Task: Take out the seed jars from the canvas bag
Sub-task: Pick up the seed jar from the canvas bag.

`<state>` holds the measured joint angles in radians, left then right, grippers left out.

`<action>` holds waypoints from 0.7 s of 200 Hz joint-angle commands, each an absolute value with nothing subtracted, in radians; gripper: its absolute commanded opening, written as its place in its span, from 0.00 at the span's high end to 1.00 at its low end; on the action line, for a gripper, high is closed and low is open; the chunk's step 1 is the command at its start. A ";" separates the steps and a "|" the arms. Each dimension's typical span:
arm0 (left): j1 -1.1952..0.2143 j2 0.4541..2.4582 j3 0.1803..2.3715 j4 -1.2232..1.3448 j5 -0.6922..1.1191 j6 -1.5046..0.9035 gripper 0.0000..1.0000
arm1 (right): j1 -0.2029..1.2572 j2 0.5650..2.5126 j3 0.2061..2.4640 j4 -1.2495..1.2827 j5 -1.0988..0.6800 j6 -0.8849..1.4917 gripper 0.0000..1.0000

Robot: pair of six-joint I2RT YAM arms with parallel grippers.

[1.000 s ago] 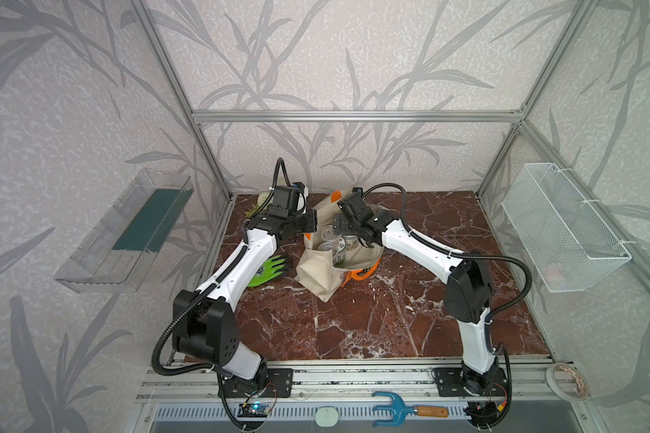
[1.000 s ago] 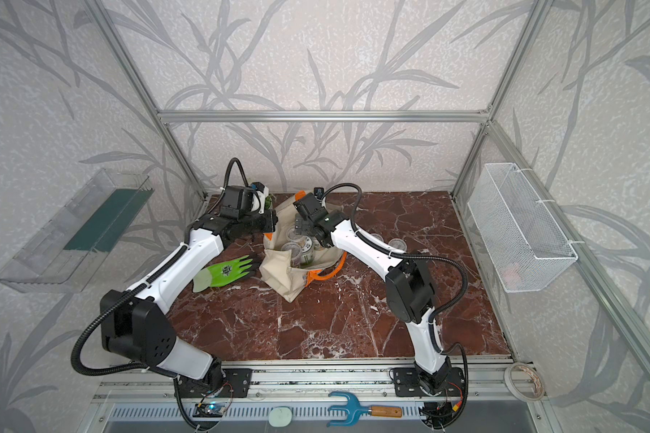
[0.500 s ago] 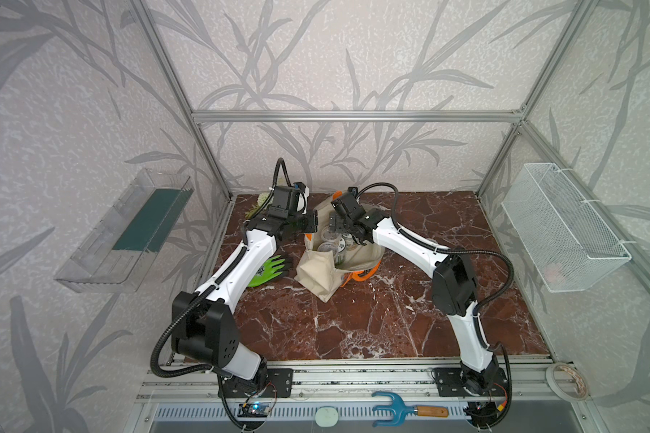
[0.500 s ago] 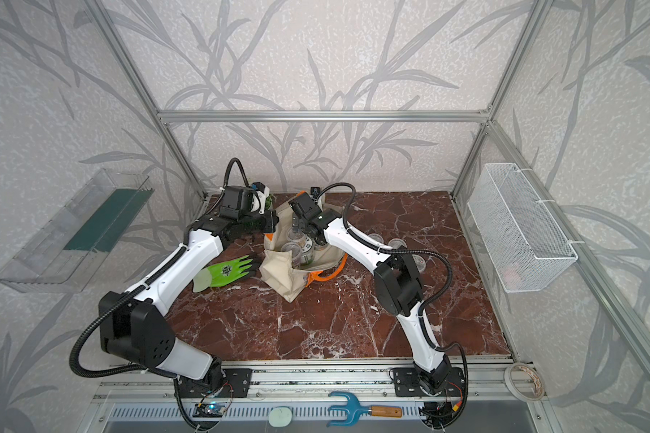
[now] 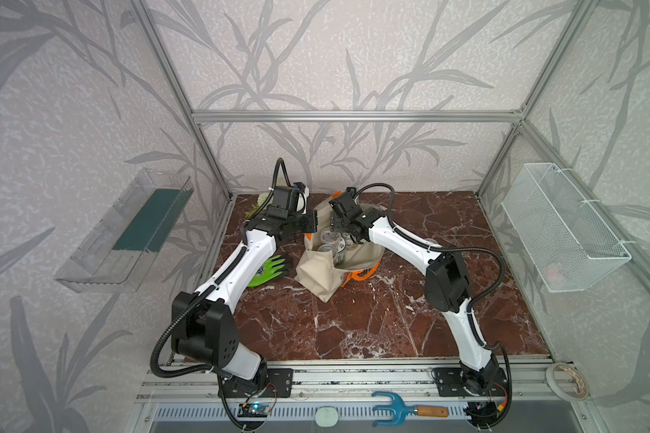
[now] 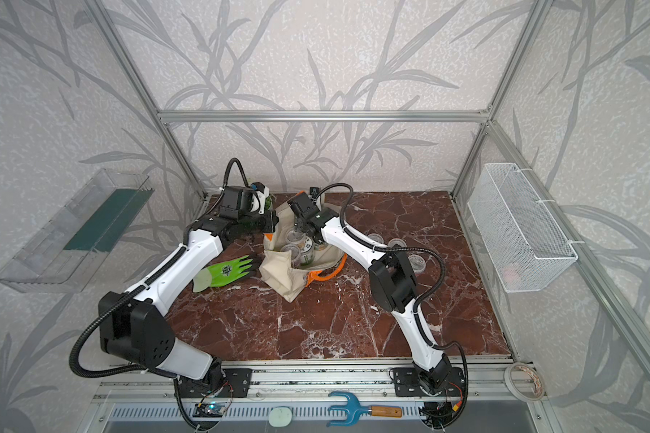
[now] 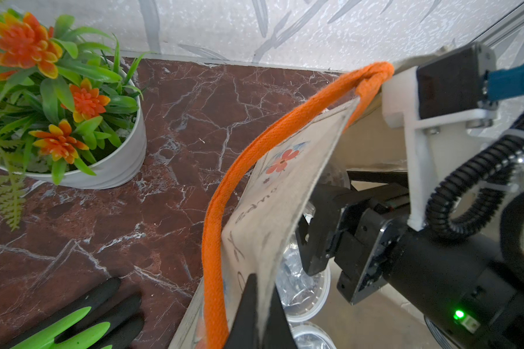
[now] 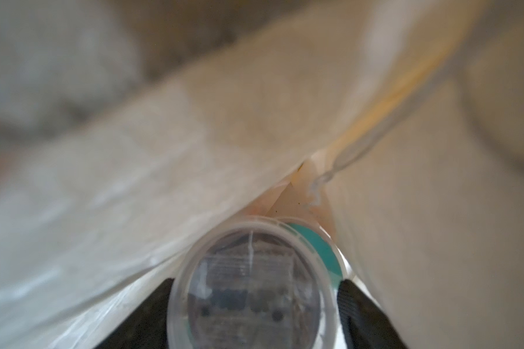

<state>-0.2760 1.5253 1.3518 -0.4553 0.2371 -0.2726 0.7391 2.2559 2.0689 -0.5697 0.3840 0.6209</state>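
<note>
Table (image 5: 353,322): dark red marble top inside a walled cell; two white robot arms reach toward its 12 o'clock edge.
Canvas bag (image 5: 321,271): beige cloth bag just past the table's centre toward 12 o'clock, mouth open upward, an orange strap (image 7: 254,151) arching beside its rim.
Left pincer (image 7: 259,302): pressed together on the bag's cloth rim at the bag's 9 o'clock side, just beside the strap.
Right pincer (image 8: 254,294): down inside the bag, its black fingers (image 8: 354,299) pinching a seed jar (image 8: 251,272) on both sides; the jar has a clear lid.
Jars in the bag (image 5: 329,237): several more round jars clustered in the open mouth, one with a white pictured lid (image 5: 339,245).
Jars on the table (image 6: 415,263): three clear jars at the bag's 3 o'clock, partly hidden behind the right arm.
Glove (image 5: 273,268): green and black, flat on the table at the bag's 9 o'clock.
Flower pot (image 7: 115,163): white, filled with orange flowers, at the bag's 10 o'clock.
</note>
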 commanded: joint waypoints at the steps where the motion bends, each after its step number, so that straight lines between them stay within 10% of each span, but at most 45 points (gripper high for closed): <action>1: -0.281 1.479 1.347 -0.432 0.241 -0.271 1.00 | 0.736 2.275 2.094 -0.596 0.380 0.623 0.27; 140: -0.281 1.498 1.351 -0.437 0.212 -0.283 1.00 | 0.747 1.944 1.909 -0.479 0.341 0.533 0.36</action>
